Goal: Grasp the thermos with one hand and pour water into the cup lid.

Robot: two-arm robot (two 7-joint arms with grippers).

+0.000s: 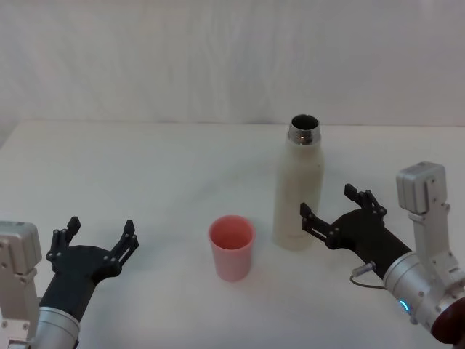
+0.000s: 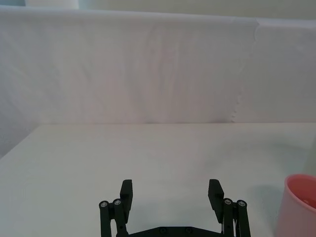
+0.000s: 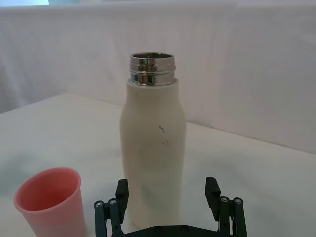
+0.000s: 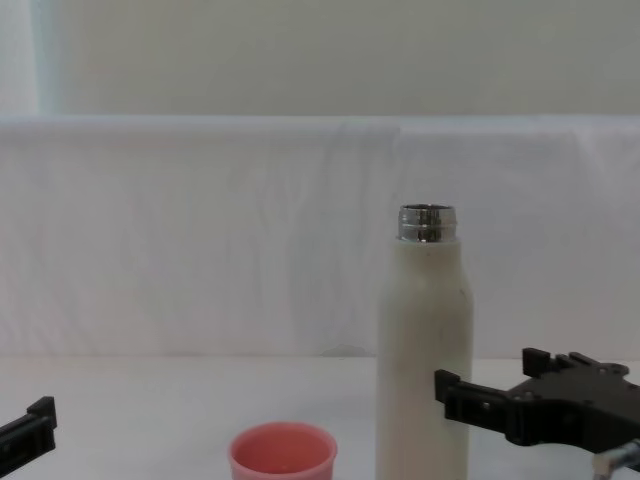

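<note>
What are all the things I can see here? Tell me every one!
thermos: one, cream-white with a shiny open steel neck, standing upright near the middle of the table, to the right of the cup.
cup lid: one, pink, standing upright and open side up, just left of the thermos and a bit nearer the robot.
table: one, white, under everything.
backdrop: one, white cloth, behind the table.
right gripper: one, black, open, right beside the lower part of the thermos, not closed on it.
left gripper: one, black, open, low on the left, away from the cup.
</note>
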